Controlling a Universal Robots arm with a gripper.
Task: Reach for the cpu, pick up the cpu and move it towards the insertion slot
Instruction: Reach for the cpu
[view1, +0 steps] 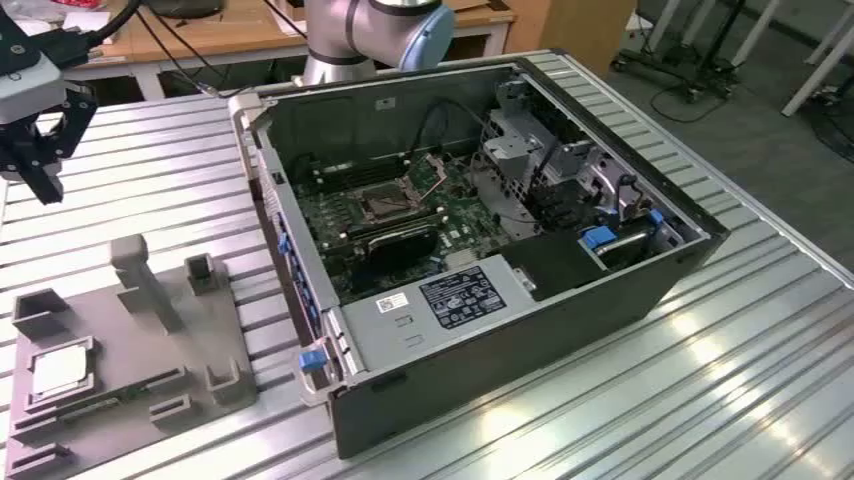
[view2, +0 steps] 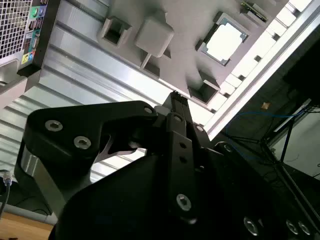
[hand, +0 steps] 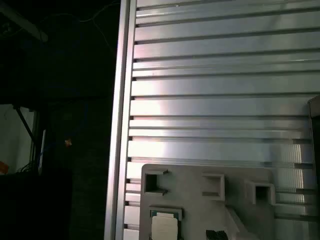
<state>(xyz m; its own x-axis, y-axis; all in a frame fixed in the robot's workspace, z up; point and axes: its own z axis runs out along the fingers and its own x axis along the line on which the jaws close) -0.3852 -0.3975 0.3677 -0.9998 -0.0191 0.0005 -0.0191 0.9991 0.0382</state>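
Observation:
The cpu (view1: 60, 371) is a small silvery square chip lying flat in a recess of the grey tray (view1: 147, 330) at the exterior view's lower left. Both wrist views show it too, as the cpu (view2: 227, 40) and the cpu (hand: 164, 226). My gripper (view1: 44, 185) hangs in the air at the exterior view's upper left, well above and behind the tray, holding nothing. In the second wrist view the gripper (view2: 178, 97) points toward the tray, short of the chip. The insertion slot (view1: 387, 207) is the dark square socket on the green board inside the open computer case.
The open computer case (view1: 534, 300) stands in the middle of the ribbed metal table (view1: 747, 380), right of the tray. Raised grey blocks (view1: 140, 280) stick up from the tray. The table's edge (hand: 122, 125) runs close beside the tray.

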